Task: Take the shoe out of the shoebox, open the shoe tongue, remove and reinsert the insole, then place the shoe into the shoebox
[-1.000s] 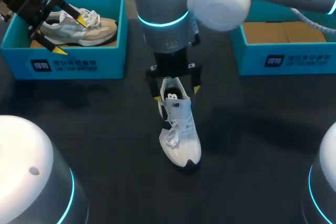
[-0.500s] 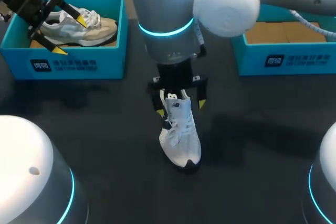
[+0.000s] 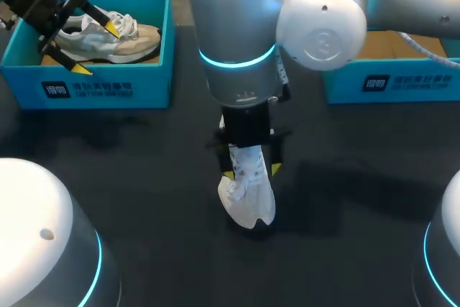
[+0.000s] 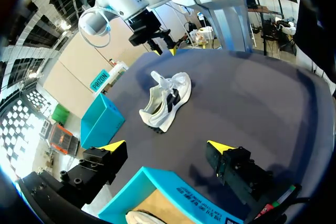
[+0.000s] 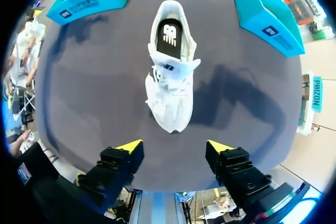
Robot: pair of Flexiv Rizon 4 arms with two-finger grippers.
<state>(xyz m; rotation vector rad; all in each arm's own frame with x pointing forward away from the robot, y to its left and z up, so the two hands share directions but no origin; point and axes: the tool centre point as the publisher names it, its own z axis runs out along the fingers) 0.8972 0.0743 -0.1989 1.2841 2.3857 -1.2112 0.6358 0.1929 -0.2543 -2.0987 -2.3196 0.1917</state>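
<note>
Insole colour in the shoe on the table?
Black with a white logo; the insole shows best in the right wrist view.

Black yellow-tipped left gripper (image 3: 93, 48) at upper left, fingers spread, right gripper (image 3: 251, 172) pointing down at centre, fingers apart.

White on the shoe (image 5: 169, 85), dark side marks, black insole (image 5: 169, 38) with a white logo. Turquoise on the box (image 3: 108, 88), white print in front; grey and cream on the second shoe (image 3: 108, 34). Dark grey table (image 3: 144, 177). Yellow tips on the black left gripper (image 3: 97, 49) and right gripper (image 5: 174, 146).
</note>
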